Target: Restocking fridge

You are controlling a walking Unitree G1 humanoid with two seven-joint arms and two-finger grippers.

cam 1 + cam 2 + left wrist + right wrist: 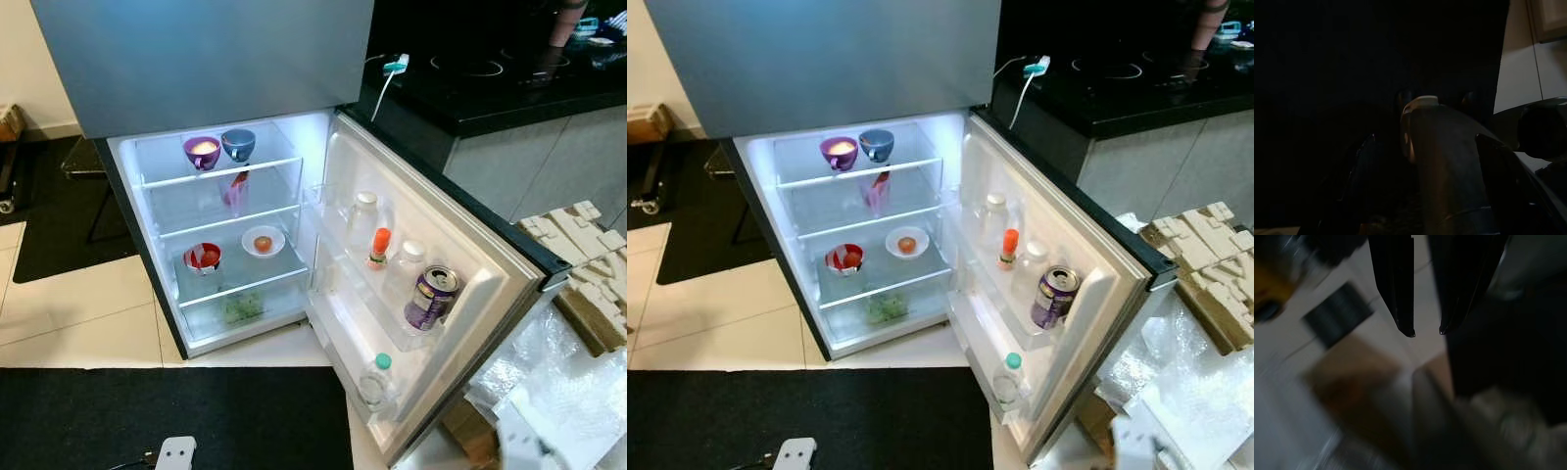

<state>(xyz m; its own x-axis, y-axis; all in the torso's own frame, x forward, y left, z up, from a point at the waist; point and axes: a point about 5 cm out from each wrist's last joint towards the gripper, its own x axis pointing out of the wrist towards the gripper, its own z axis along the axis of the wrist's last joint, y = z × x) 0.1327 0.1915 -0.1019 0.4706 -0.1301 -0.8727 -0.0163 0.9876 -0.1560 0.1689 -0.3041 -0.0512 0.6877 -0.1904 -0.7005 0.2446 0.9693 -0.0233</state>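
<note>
Fridge (127, 166) open, door (470, 245) swung wide to robot's right. Top shelf: purple cup (201, 152) beside blue cup (238, 144). Lower shelf: red bowl (203, 257), white plate (263, 241). Door rack: purple can (431, 297), orange-capped bottle (379, 248). Left gripper (1420, 147) in dark, fingers wide open. Right gripper (1426, 332) over blurred floor, fingertips slightly parted, holding nothing.
</note>
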